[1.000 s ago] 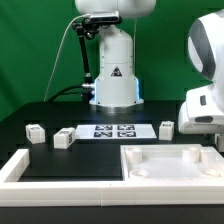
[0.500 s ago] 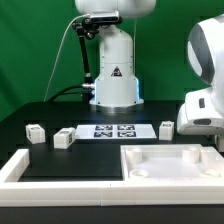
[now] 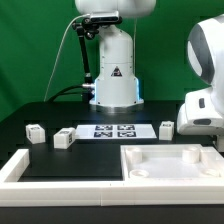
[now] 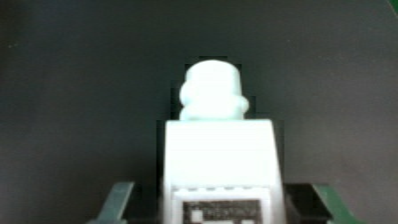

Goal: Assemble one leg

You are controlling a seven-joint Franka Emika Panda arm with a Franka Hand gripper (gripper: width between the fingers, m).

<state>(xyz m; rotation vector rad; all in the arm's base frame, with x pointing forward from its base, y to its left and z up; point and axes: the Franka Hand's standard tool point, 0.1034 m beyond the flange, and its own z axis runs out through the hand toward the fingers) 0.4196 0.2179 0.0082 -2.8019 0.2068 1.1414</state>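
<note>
In the wrist view, your gripper (image 4: 219, 200) is closed on the small white plastic leg (image 4: 222, 135). A dark jaw sits on each flat side, the tag faces the camera and the rounded peg points away, over dark desk. Judge it light, rigid and smooth, so it may twist. Grip the flat sides, never the peg.

In the exterior view, the black desk (image 3: 55, 114) looks flat and matte. The large white square recessed tray (image 3: 170, 165) lies at the front edge, toward the exterior view's right corner. Three loose white blocks (image 3: 35, 132) (image 3: 64, 139) (image 3: 165, 127) and the marker board (image 3: 115, 130) sit mid-desk, apart from the tray.
</note>
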